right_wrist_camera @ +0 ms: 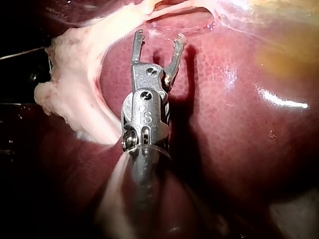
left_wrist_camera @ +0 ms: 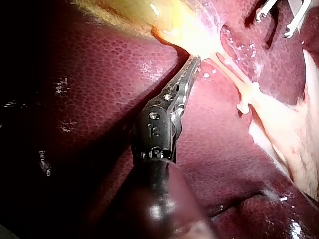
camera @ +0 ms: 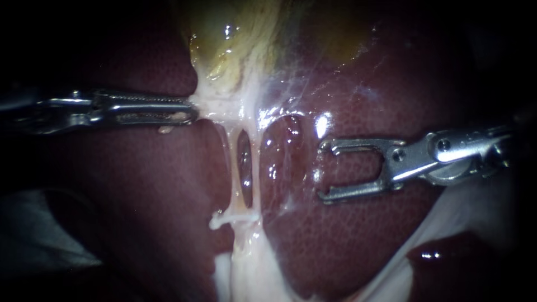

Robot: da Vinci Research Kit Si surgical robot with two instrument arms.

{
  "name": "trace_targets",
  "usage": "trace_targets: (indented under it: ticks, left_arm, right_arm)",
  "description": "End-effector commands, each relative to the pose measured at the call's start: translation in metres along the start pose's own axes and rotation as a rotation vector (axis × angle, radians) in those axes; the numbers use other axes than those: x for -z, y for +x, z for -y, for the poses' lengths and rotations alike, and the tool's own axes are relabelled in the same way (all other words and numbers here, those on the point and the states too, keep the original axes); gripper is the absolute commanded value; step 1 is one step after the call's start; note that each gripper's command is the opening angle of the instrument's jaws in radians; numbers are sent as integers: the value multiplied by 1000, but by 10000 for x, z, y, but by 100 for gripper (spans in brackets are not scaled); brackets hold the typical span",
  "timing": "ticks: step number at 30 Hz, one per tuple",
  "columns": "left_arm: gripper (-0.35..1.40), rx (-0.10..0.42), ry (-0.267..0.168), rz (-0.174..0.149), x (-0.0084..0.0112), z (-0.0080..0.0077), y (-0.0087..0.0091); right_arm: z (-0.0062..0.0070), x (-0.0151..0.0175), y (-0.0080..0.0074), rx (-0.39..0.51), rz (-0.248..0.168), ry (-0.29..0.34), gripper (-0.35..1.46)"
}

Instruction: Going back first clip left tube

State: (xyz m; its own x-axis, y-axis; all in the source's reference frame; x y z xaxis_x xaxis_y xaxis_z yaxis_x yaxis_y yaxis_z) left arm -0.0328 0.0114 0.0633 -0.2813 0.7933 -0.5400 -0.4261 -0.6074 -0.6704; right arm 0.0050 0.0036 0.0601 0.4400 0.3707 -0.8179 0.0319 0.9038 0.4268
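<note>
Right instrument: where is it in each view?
Endoscope: right instrument comes in from the right, pincer open over the liver, short of the pale strand.
Left wrist: the right instrument shows only its open pincer, beyond the pale strand from the left instrument.
Right wrist: right instrument mid-picture, pincer open facing the strand.
Shared landmark: the pale strand.

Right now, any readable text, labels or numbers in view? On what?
None on the liver or pale tissue.
Left instrument, jaws shut on the pale tissue: small stamped mark on its wrist, too blurred to read.
Right instrument, jaws open: same, unreadable.
</note>
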Motion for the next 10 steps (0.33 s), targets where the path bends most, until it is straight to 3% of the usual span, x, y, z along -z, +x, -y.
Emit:
trace_targets:
  ticks: [1, 10]
  left_arm:
    - [-35, 0, -1, 0, 0, 0, 0]
    - [-35, 1, -3, 1, 3, -1, 0]
  right_arm:
    - [0, 0, 0, 0, 0, 0, 50]
    - [1, -2, 0, 0, -1, 5, 50]
